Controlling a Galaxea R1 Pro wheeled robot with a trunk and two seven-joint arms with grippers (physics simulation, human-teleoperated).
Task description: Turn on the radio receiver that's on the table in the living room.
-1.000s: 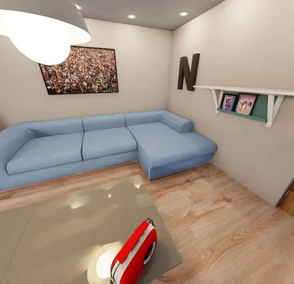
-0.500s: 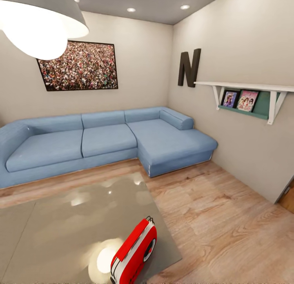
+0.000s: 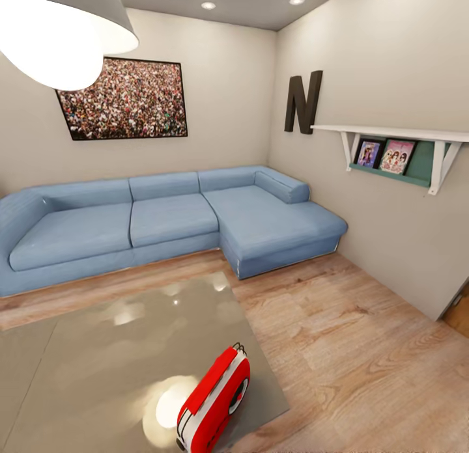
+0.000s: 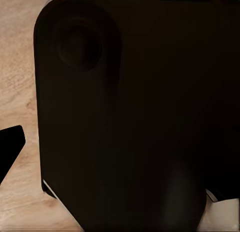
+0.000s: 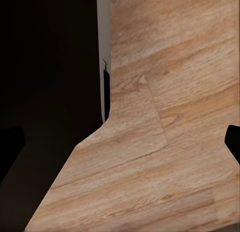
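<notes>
In the left wrist view a black tip is seen at one edge, and in the right wrist view another black tip is seen at the edge. Whether the claws are open or closed cannot be told, because so little of them is shown. Both claws seem to be held low beside the robot's dark body, above the wood floor, most likely because nothing needs to be reached yet.

Farther out, in the head view, the radio receiver is found on the table, near the table's close right corner. It is stood up and tilted, with its round dial turned toward the right and its thin wire handle on top. It was probably put near the edge so that it can be reached easily. No claw is near it, so the switch is judged not yet pressed.

Behind the table a blue sofa is set against the walls. A crowd picture, a black letter N and a shelf are hung above. A lamp is hung close overhead.

Compared with a second ago, everything is seen a little shifted in the head view, so the camera has been moved, not the things.
</notes>
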